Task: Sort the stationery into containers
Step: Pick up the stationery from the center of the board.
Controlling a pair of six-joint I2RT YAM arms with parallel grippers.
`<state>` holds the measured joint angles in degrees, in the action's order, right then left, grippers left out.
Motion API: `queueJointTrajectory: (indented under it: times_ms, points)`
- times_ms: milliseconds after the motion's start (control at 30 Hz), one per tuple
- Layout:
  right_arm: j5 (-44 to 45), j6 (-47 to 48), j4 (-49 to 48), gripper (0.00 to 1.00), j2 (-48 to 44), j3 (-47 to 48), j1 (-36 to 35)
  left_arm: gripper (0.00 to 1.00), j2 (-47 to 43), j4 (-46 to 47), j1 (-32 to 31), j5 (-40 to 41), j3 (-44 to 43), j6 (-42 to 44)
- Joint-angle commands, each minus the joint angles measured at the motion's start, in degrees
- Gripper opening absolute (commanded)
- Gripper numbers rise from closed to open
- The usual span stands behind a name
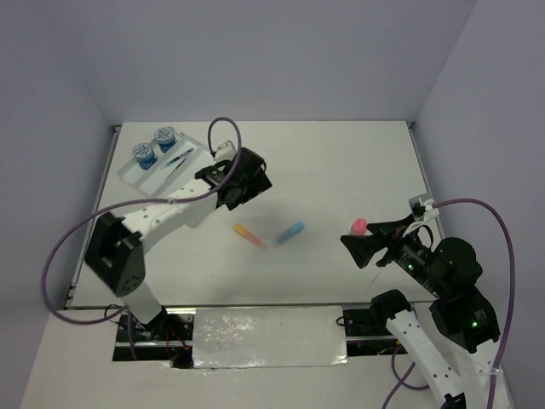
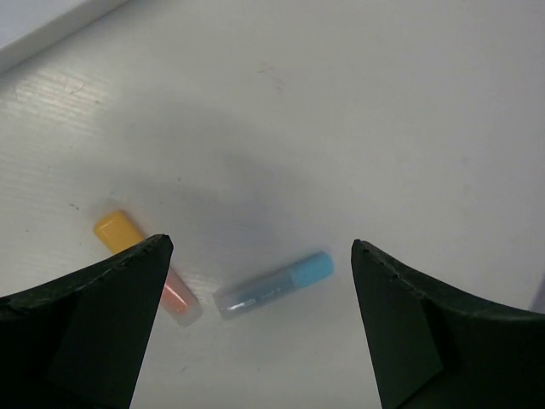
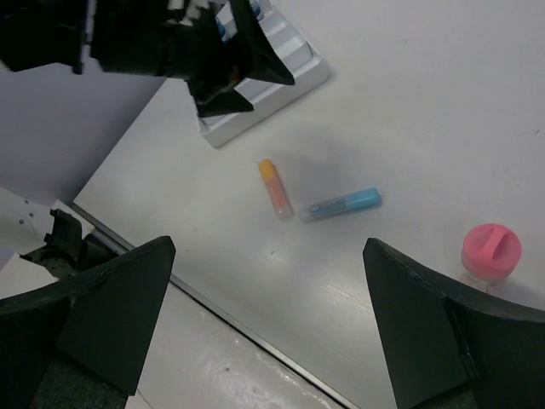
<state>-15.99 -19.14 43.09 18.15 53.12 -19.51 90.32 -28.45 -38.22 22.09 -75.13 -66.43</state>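
The white divided tray [image 1: 128, 173] lies at the far left and holds two blue-white rolls [image 1: 143, 153] and thin pens [image 1: 180, 158]. The orange-yellow marker [image 1: 249, 234] and the light-blue marker [image 1: 289, 232] lie end to end on the table's middle. My left gripper [image 1: 249, 189] hovers open and empty above and behind them. In the left wrist view [image 2: 262, 247] the blue marker [image 2: 272, 285] lies between the fingers and the orange marker [image 2: 119, 230] by the left finger. The pink-capped glue stick [image 1: 358, 227] stands beside my right gripper [image 1: 356, 249], which is open and empty [image 3: 268, 247].
The right wrist view shows the tray [image 3: 281, 72] behind the left gripper, both markers [image 3: 274, 188] [image 3: 341, 204], the glue stick [image 3: 490, 250] and the table's near edge [image 3: 230, 319]. Purple cables loop over both arms.
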Motion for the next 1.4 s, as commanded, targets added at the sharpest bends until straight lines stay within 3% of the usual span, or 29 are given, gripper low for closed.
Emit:
queueJointTrajectory:
  times_ms: [0,167,367,733,833,867,900,1000,1033,1067,1100,1133,1167,1200,1233,1267,1300,1333,1367]
  points:
    - [0.96,-1.08,-0.91,1.0,-1.28,0.49,-0.18,0.99,9.41,-16.45,-0.63,5.34,-8.27,-9.41]
    - [1.75,-0.55,0.85,1.0,-3.03,-0.21,-0.09,0.99,12.6,-18.04,-4.93,8.93,-5.47,-14.59]
    - [1.75,0.24,1.03,1.0,-2.42,-0.3,-0.18,0.9,14.87,-22.07,-7.83,9.73,-4.41,-22.76]
    - [1.22,0.33,0.24,1.0,-1.37,-0.83,-0.09,0.82,17.87,-13.94,-7.75,6.65,2.78,-22.6]
    - [0.7,-0.11,-0.29,1.0,-1.19,-0.83,-0.18,0.62,17.43,-8.23,-7.14,5.08,6.21,-20.58]
    - [0.52,-0.11,-0.38,1.0,-1.02,-0.74,-0.09,0.39,17.34,-6.99,-6.87,4.64,7.01,-19.27]
    - [0.43,-0.11,-0.29,1.0,-1.01,-0.74,-0.09,0.28,17.17,-6.02,-6.87,4.28,7.63,-18.65]
    - [0.43,-0.2,-0.11,1.0,-1.01,-0.39,-0.09,0.25,16.82,-2.23,-6.08,3.05,9.74,-15.4]
    - [0.43,-0.2,-0.11,1.0,-1.19,-0.3,-0.09,0.2,16.21,-1.27,-5.82,2.96,10.18,-13.83]
    - [0.34,-0.29,-0.11,1.0,-1.36,-0.13,-0.18,0.06,15.76,-0.22,-5.82,3.75,9.92,-9.02]
    - [0.34,-0.2,-0.11,1.0,-1.37,-0.04,-0.09,0.04,14.02,0.58,-5.82,4.62,9.05,-5.58]
    - [0.43,-0.03,0.15,1.0,-1.45,-0.04,-0.18,0.01,12.87,2.33,-5.82,4.98,8.43,4.02]
    - [0.52,0.15,0.33,1.0,-1.45,0.05,-0.18,0.01,11.9,4.34,-5.64,5.24,7.29,8.73]
    - [0.43,0.33,0.33,1.0,-1.54,-0.04,-0.09,0.01,9.8,5.32,-5.47,4.81,4.06,21.05]
    - [0.26,0.33,0.15,1.0,-1.89,-0.3,-0.09,0.0,9.09,5.77,-4.86,3.94,1.85,27.43]
    - [0.08,0.33,-0.2,1.0,-2.15,-0.74,-0.09,0.0,8.65,1.94,-4.59,6.02,-0.95,31.94]
    - [-0.18,0.24,-0.9,1.0,-2.59,-1.09,-0.09,0.0,8.03,-1.05,-4.41,9.26,-6.55,39.38]
    - [-0.53,0.24,-1.16,1.0,-3.2,-1.88,-0.18,0.0,7.85,-3.52,-4.06,17.82,-8.69,42.58]
    - [-0.45,0.33,-1.08,1.0,-3.47,-2.23,-0.18,0.0,6.72,-4.42,-3.62,20.69,-10.11,45.92]
